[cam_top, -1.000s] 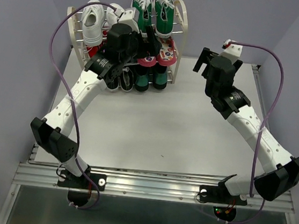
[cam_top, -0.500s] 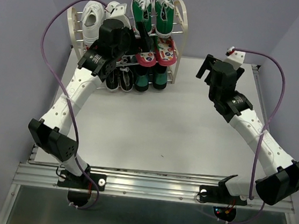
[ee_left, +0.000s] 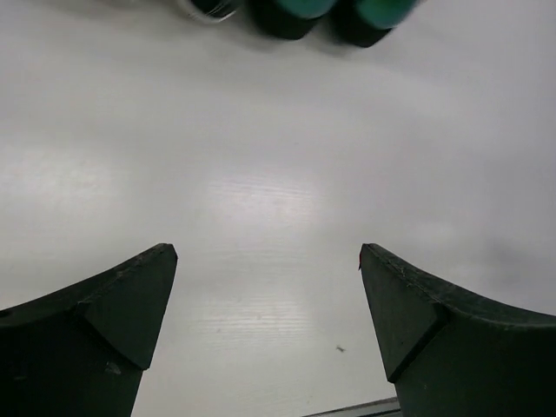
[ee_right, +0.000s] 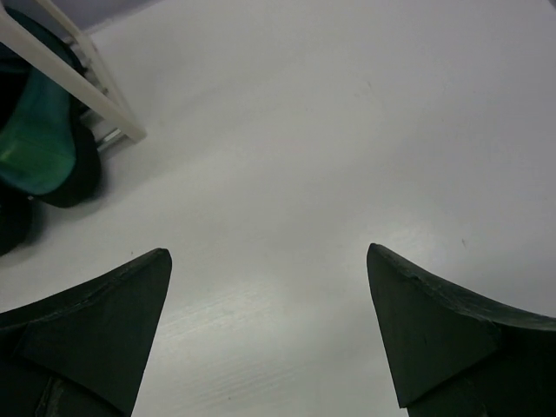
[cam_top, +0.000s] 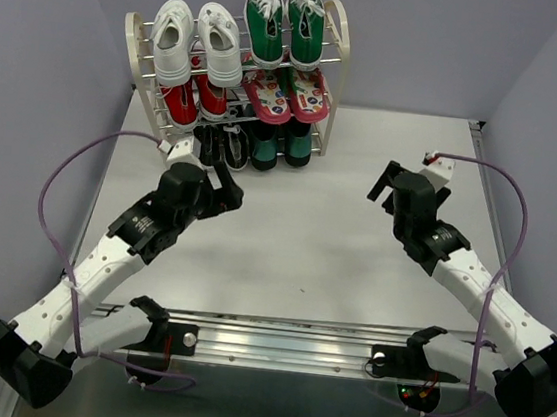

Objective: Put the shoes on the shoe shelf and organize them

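Note:
The shoe shelf (cam_top: 337, 66) stands at the table's back. White sneakers (cam_top: 195, 43) sit on its top tier at the left, red sneakers (cam_top: 192, 104) on the middle tier at the left, and black sneakers (cam_top: 221, 148) at the bottom left. My left gripper (cam_top: 225, 186) hovers open in front of the shelf, a little short of the black pair, with nothing between its fingers (ee_left: 130, 295). My right gripper (cam_top: 383, 183) hangs open over the bare table to the right of the shelf, also holding nothing. Its wrist view shows the shelf frame (ee_right: 87, 74) at the upper left.
Green sneakers (cam_top: 285, 18) fill the top right of the shelf. Pink patterned sandals (cam_top: 291, 94) lie below them, and another green pair (cam_top: 283, 147) stands at the bottom right. Green toes (ee_left: 291, 9) show at the top of the left wrist view. Purple walls close in on both sides.
My left arm has drawn back from the shelf toward the near side and lowered, uncovering the white and red pairs. My right arm has also pulled back nearer. Both grippers stayed open.

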`<control>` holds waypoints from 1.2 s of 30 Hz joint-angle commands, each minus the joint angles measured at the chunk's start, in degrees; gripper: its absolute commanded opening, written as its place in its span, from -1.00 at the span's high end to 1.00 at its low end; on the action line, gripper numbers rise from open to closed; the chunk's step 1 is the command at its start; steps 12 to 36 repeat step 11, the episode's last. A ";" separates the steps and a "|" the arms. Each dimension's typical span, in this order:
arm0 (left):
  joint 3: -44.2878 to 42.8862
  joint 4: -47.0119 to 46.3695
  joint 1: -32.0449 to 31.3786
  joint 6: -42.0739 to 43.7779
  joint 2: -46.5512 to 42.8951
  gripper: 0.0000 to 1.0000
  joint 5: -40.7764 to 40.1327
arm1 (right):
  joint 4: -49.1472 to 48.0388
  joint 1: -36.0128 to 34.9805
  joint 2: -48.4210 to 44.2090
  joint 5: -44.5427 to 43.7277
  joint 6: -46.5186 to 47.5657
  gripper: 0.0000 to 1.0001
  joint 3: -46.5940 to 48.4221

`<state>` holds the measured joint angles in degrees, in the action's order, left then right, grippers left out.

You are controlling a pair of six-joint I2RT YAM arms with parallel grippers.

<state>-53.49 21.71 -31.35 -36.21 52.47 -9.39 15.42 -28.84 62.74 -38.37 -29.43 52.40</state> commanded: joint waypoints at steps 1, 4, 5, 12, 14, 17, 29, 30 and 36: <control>6.29 7.97 0.77 -11.42 -2.89 -0.98 -12.74 | -0.83 0.36 -1.74 0.92 -4.14 -1.00 -4.67; 6.56 11.24 1.64 -16.17 -4.13 -0.98 -17.41 | -0.83 0.36 -2.53 1.80 -4.93 -1.00 -6.26; 5.87 11.59 2.34 -16.79 -4.21 -0.98 -18.03 | -1.00 0.36 -2.80 2.33 -5.02 -1.00 -6.35; 3.40 11.59 4.37 -14.86 -3.16 -0.98 -19.17 | -2.15 0.36 -3.15 1.28 -3.62 -1.00 -6.35; 3.40 11.59 4.37 -14.86 -3.16 -0.98 -19.17 | -2.15 0.36 -3.15 1.28 -3.62 -1.00 -6.35; 3.40 11.59 4.37 -14.86 -3.16 -0.98 -19.17 | -2.15 0.36 -3.15 1.28 -3.62 -1.00 -6.35; 3.40 11.59 4.37 -14.86 -3.16 -0.98 -19.17 | -2.15 0.36 -3.15 1.28 -3.62 -1.00 -6.35; 3.40 11.59 4.37 -14.86 -3.16 -0.98 -19.17 | -2.15 0.36 -3.15 1.28 -3.62 -1.00 -6.35; 3.40 11.59 4.37 -14.86 -3.16 -0.98 -19.17 | -2.15 0.36 -3.15 1.28 -3.62 -1.00 -6.35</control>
